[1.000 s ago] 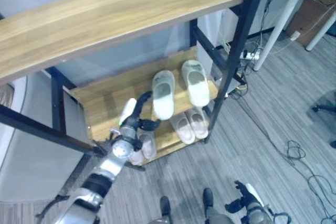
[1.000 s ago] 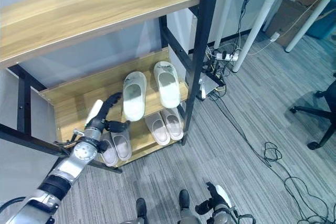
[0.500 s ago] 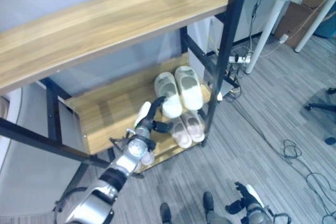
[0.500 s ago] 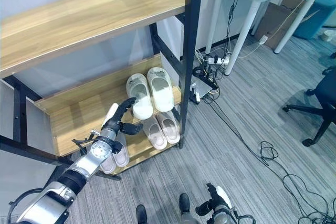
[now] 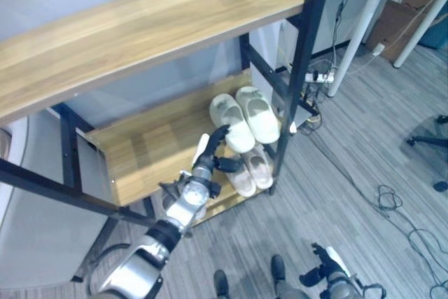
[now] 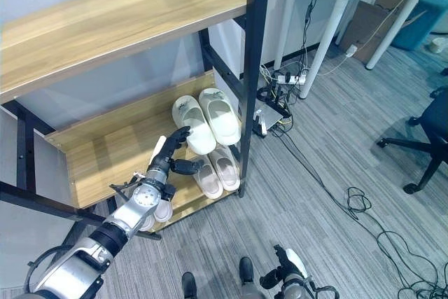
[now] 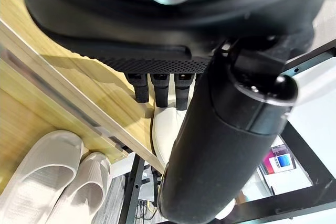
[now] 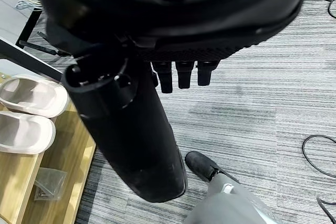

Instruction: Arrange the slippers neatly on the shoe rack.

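A pair of cream slippers lies on the rack's middle shelf [image 5: 140, 148], the left one [image 5: 232, 122] beside the right one [image 5: 257, 113], toes pointing toward the back. My left hand [image 5: 208, 159] reaches in at shelf height, open, its straight fingers [image 6: 180, 134] against the heel of the left cream slipper [image 7: 165, 129]. On the bottom shelf a pale pink pair [image 6: 217, 168] lies below them. A second pale pair [image 6: 157, 209] at the bottom left is partly hidden by my arm. My right hand [image 5: 318, 272] hangs low over the floor, open and holding nothing.
A wide wooden top shelf [image 5: 140, 26] overhangs the rack. A black upright post [image 5: 297, 82] stands just right of the slippers. Past it are a power strip with cables [image 6: 287, 78], a white desk [image 6: 336, 5] and an office chair base [image 6: 427, 131].
My left hand has slid right along the shelf to the cream pair's heel. The cream slippers have turned, toes now swung toward the left. The camera shifted early on.
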